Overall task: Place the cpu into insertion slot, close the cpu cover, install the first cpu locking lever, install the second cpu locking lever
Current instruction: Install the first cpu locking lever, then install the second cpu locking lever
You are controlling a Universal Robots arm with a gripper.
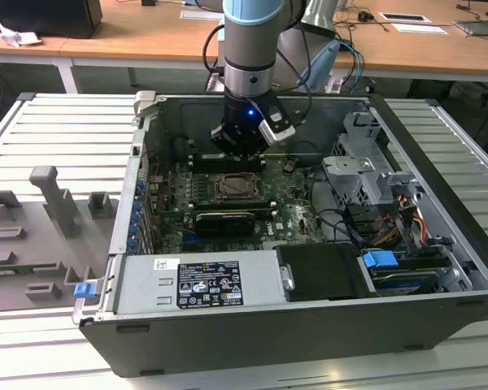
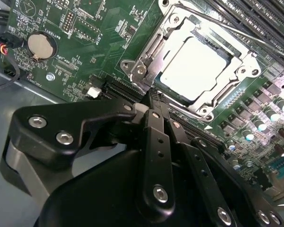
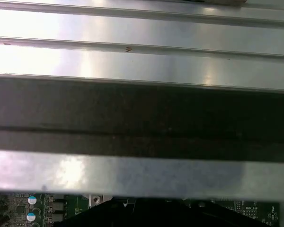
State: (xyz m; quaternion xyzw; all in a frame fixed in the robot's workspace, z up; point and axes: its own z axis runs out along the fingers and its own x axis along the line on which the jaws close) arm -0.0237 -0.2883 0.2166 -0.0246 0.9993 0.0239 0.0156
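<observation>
Hovering with fingers pressed together, gripper (image 2: pixel 154 97) at the cpu cover (image 2: pixel 199 101) edge, cpu (image 2: pixel 195 68) apparently seated, needing steady, square pressure.

We saw the cpu (image 2: pixel 199 66) with a smooth, pale metal top that shone softly. The cpu cover (image 2: pixel 166 43) around it was bright, glossy metal. The gripper (image 2: pixel 150 97) looked like matt black metal with shiny screw heads. The motherboard (image 2: pixel 92 45) was glossy green, and the case wall (image 3: pixel 142 56) was brushed silvery metal.
</observation>
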